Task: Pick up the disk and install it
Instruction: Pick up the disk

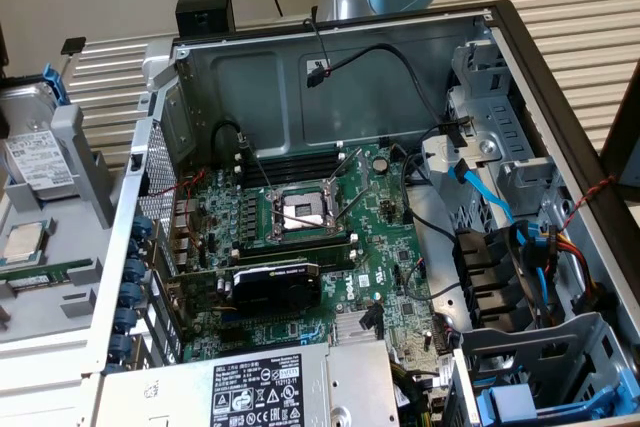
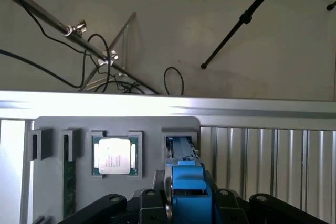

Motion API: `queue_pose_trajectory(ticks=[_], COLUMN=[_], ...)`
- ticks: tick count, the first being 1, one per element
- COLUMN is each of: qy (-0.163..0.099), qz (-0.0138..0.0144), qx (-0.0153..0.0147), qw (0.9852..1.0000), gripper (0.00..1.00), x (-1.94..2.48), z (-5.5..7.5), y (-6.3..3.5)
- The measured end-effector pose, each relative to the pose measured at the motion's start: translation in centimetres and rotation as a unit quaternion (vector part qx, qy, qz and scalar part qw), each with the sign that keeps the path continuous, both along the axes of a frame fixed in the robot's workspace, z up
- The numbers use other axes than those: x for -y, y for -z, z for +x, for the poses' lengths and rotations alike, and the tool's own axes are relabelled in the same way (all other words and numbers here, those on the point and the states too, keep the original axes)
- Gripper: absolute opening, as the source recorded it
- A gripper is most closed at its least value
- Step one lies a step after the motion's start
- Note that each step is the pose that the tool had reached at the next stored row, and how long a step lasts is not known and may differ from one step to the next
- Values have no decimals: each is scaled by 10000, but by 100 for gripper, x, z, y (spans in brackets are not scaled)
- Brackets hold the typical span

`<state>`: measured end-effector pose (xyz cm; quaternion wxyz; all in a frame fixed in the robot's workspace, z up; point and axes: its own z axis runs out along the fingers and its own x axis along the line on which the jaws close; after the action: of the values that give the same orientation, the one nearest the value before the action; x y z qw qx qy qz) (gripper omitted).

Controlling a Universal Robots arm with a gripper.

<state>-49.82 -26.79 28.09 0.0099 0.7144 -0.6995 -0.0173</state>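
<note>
The disk (image 2: 186,182), blue plastic frame edge-on, apparently sits within the gripper (image 2: 185,209).

DELL — printed on the motherboard (image 1: 390,237) and power-supply label (image 1: 262,389).

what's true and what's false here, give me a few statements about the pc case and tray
1. The silver-grey metal hard drive in its blue plastic carrier sits in the grey tray. True.
2. The small square silver processor chip lies on the green motherboard. False: it lies in the tray, beside the narrow green memory stick.
3. The grey metal computer case is closed. False: it is open.
4. A light blue cable runs inside the case. True.
</note>
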Motion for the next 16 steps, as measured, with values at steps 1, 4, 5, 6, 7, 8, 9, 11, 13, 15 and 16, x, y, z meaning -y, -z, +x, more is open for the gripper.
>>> queue_pose_trajectory(ticks=[1, 4, 5, 6, 7, 8, 9, 11, 13, 15, 16], qy=[0, 0, 0, 0, 0, 0, 0, 0, 0, 0, 0], qz=[0, 0, 0, 0, 0, 0, 0, -1, -1, -2, -2], qx=[1, 0, 1, 2, 2, 0, 0, 0, 0, 0, 1], qw=[10000, 10000, 10000, 10000, 10000, 10000, 10000, 10000, 10000, 10000, 10000], gripper=[37, 37, 37, 37, 37, 37, 37, 37, 37, 37, 37], x=[0, 0, 0, 0, 0, 0, 0, 0, 0, 0, 0], z=[0, 0, 0, 1, 1, 0, 0, 0, 0, 0, 0], y=[-4, -18, -22, -24, -26, -29, -31, -58, -76, -97, -109])
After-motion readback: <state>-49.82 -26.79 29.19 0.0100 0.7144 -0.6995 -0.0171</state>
